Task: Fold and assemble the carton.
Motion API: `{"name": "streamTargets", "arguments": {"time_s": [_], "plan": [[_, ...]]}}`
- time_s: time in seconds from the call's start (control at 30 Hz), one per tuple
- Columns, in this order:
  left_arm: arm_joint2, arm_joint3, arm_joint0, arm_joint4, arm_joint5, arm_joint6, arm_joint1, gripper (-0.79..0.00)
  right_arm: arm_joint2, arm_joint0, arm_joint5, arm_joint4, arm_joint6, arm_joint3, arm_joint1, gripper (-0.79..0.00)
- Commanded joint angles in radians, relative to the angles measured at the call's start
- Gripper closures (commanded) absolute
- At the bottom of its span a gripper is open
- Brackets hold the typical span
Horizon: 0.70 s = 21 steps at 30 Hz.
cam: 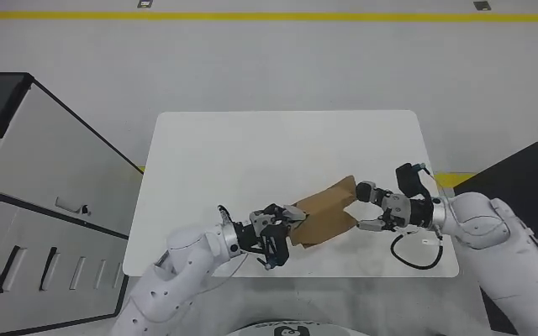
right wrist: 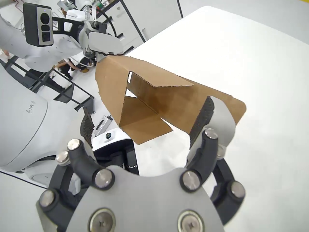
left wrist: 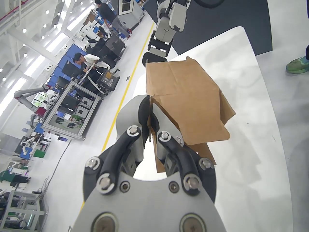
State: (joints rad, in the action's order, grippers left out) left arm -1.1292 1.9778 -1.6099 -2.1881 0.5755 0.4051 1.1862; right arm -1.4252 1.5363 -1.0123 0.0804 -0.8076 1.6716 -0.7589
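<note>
Currently your left gripper (left wrist: 150,118) is clamped on the brown corrugated cardboard carton (cam: 324,220). Its two fingers are drawn together on one thin wall edge at the end of the carton nearest that hand, with only the cardboard between the pads. From that grip the carton runs straight out ahead of the hand as a half-opened sleeve. A broad creased panel faces up, and loose flaps hang off the side and the near end.

Your right gripper (cam: 367,208) sits at the carton's far end, facing the left hand, with its jaws spread wide. In the right wrist view one finger (right wrist: 207,114) stands in front of the inner face of a rounded-corner flap. The other finger (right wrist: 87,126) stands well clear of the cardboard, so this hand has hold of nothing. Just ahead of it the carton's open mouth shows an inner flap folded across the hollow and another flap angled down.

Below both hands is the white rounded-corner table (cam: 252,160). The carton lies over its near half, between the two grippers. You cannot tell whether its lowest flap touches the tabletop.
</note>
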Motion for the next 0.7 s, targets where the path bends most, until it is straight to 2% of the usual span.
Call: {"name": "streamTargets", "arguments": {"time_s": [0.0,0.23,0.57,0.67], "plan": [[0.001,-0.001,0.004,0.005,-0.001,-0.001,-0.002,0.0,0.023,-0.01,0.0,-0.021,0.0,-0.003,0.021,-0.785],[0.005,0.001,0.011,0.013,-0.007,-0.006,-0.009,0.0,0.117,-0.051,0.0,-0.087,0.0,-0.004,0.092,-0.785],[0.016,0.003,0.015,0.015,-0.022,-0.008,-0.011,0.0,0.134,-0.045,0.027,-0.091,0.02,0.006,0.088,-0.785],[0.02,0.0,0.022,0.018,-0.02,-0.009,-0.014,0.0,0.145,-0.05,0.008,-0.116,0.008,0.001,0.089,-0.785]]}}
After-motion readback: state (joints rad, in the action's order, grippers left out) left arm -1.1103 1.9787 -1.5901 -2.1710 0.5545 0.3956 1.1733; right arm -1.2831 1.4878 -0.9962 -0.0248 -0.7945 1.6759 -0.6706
